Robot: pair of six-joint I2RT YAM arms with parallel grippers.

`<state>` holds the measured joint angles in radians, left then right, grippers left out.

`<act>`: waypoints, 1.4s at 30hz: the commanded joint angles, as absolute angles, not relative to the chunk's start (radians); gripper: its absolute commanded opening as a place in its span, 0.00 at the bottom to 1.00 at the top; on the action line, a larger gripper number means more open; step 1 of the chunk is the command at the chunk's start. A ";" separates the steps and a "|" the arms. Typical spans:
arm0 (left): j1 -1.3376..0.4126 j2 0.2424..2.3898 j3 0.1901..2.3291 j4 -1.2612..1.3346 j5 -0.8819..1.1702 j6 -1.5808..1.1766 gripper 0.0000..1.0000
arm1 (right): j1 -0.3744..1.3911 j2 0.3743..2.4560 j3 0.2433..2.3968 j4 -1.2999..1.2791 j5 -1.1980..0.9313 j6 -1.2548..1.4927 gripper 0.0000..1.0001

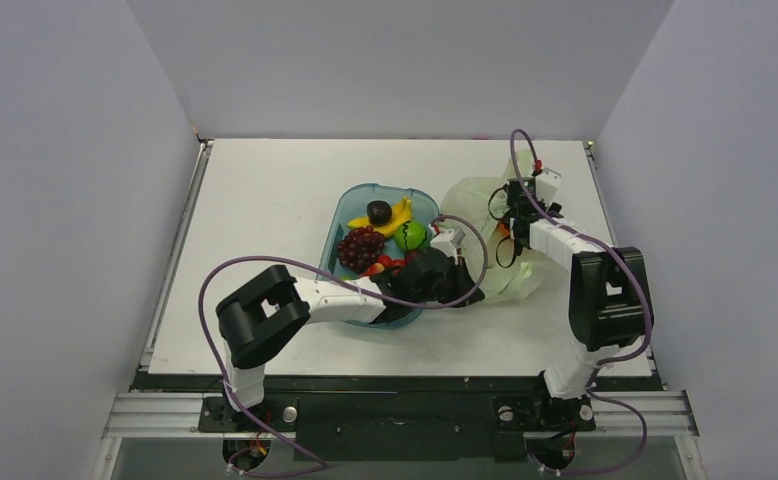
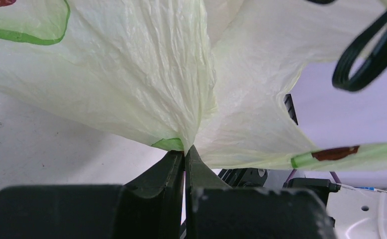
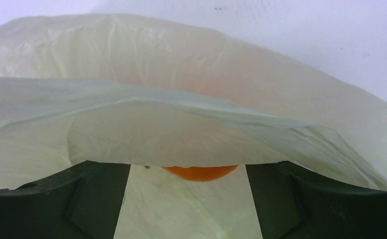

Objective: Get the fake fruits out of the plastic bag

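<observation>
From where I stand, the plastic bag (image 1: pixel 475 200) lies crumpled on the table (image 1: pixel 265 190) right of centre in the overhead view, just beside the teal tray (image 1: pixel 337 228). In the tray a banana bunch (image 1: pixel 397 217), a small watermelon (image 1: pixel 410 236), a plum (image 1: pixel 379 211) and some red berries (image 1: pixel 385 265) sit alongside a dark grape bunch (image 1: pixel 360 247). One fruit is plainly inside the bag: the orange (image 3: pixel 201 172), low in the middle of the right wrist view and half under a sagging fold of film. The left gripper (image 2: pixel 184 152) has its fingers pressed together on a gathered pinch of the bag at the bottom centre of its own view, with the film fanning upward from there in tight creases. The right gripper (image 3: pixel 187 172) has its fingers spread wide at the lower corners of its view, one on each side of the orange. They seem to touch it on neither side, though the fold hides its upper part. The bag looks thin, limp and nearly weightless, so I'd expect it to bunch and drag along with whatever moves, and it wants pinning just as it is. The orange looks hard, light and glossy, likely to slip from a glancing squeeze. I'd take it across its widest part, with the fingers under the fold so no film gets caught against the fruit.
</observation>
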<state>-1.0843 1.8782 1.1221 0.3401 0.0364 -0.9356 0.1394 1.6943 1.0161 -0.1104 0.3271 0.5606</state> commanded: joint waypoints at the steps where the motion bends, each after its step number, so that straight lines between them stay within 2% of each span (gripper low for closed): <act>1: -1.089 1.843 1.124 0.378 0.061 -0.923 0.00 | 0.110 1.751 1.096 -0.140 0.339 0.603 0.80; 4: -1.089 1.844 1.129 0.373 0.062 -0.918 0.00 | 0.097 1.793 1.138 -0.144 0.288 0.607 0.85; 10: -1.088 1.858 1.138 0.364 0.066 -0.916 0.00 | 0.069 1.897 1.249 -0.220 0.208 0.624 0.87; 21: -1.089 1.877 1.159 0.353 0.074 -0.917 0.00 | 0.048 1.999 1.359 -0.303 0.140 0.607 0.82; 23: -1.086 1.879 1.163 0.347 0.072 -0.916 0.00 | 0.046 1.983 1.338 -0.276 0.125 0.601 0.73; 26: -1.085 1.885 1.172 0.327 0.071 -0.913 0.00 | 0.045 1.919 1.276 -0.215 0.107 0.602 0.55; 33: -1.070 1.893 1.191 0.282 0.066 -0.898 0.00 | 0.046 1.735 1.069 -0.081 0.096 0.645 0.25; 37: -1.065 1.908 1.219 0.247 0.060 -0.877 0.00 | 0.046 1.627 0.982 -0.072 0.107 0.664 0.19; 42: -1.062 1.933 1.285 0.183 0.049 -0.858 0.00 | 0.044 1.477 0.865 -0.066 0.050 0.699 0.17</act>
